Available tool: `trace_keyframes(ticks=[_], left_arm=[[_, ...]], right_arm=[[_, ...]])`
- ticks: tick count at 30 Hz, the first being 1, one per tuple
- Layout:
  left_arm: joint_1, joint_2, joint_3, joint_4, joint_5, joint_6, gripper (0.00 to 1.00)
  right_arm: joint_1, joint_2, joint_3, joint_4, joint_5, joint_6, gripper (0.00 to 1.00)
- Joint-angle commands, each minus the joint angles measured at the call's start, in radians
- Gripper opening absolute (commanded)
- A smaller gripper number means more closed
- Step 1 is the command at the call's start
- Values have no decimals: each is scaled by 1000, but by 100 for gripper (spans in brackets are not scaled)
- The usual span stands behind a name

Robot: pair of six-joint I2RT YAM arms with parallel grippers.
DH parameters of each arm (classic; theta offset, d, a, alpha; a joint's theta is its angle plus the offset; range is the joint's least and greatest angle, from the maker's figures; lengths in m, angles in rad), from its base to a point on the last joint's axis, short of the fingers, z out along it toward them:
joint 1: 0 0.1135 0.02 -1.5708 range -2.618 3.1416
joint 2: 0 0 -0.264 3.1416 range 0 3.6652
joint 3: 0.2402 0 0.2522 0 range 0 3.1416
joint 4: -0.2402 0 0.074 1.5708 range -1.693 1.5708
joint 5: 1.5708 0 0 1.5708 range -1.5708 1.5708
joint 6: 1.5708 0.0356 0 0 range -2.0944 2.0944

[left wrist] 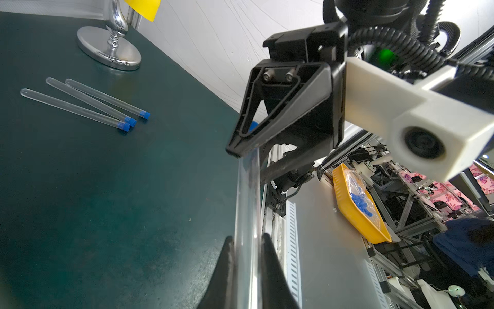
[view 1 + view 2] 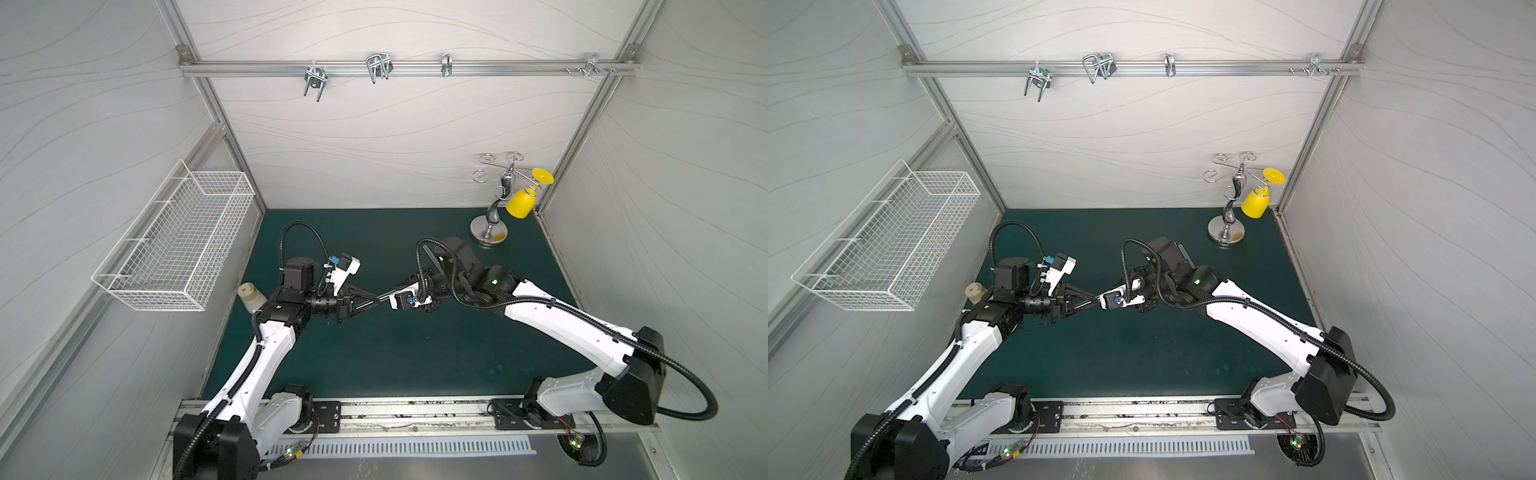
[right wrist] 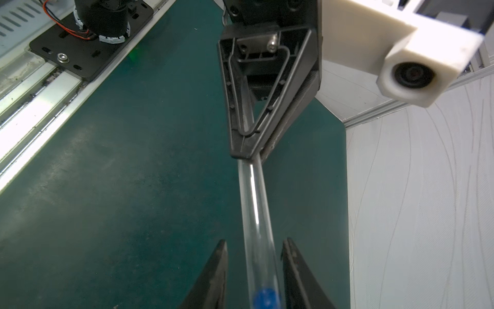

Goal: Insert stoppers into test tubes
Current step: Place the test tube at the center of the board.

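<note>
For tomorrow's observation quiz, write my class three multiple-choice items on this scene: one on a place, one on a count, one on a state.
1. The loose tubes lie: A on the green mat; B in a rack; C in a drawer.
2. How many loose tubes carry blue stoppers? A one; B three; C five.
3. The left claw is: A wide open; B shut on a tube; C out of view.

Key: 1 A, they lie flat on the mat in the left wrist view. 2 B, each of the three ends in a blue plug. 3 B, its fingers press the tube from both sides.
</note>
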Motion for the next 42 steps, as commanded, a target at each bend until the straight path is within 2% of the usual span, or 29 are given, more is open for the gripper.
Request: trace_keyframes(ticks=[1,6,14,18,20,21,22,23,27,32,35,38,42], left_arm=[[-2,-1,44,1,8,25,0],[-2,-2,45,0,8,26,0],[-2,0,47,-2,5,24,2],[1,-2,48,-2,-17,10,39],[5,-5,47,-3,-32,5,54],[10,-8,47,-4,-44,0,68],[16,-11,48,-5,-64,-5,90],[24,-13,51,-12,-88,-7,100],[43,-20,66,-70,-247,43,100],[60,-23,61,-49,-576,26,100],[65,-22,41,-16,-783,17,100],[68,-22,21,2,-875,30,100],[75,-23,4,32,-918,16,100]], right_arm=[[14,14,32,-40,7,-33,26],[17,19,46,-49,23,-38,13],[17,22,46,-52,29,-29,9],[8,20,36,-43,35,-9,9],[-3,14,18,-26,30,11,9],[-12,8,3,-12,28,25,9],[-24,-3,-20,10,24,45,9],[-36,-14,-46,31,17,62,9],[-78,-62,-165,116,2,121,8],[-138,-99,-312,282,21,294,8],[-151,-83,-375,387,100,436,8],[-150,-58,-428,489,186,598,8],[-153,-20,-493,606,323,835,8]])
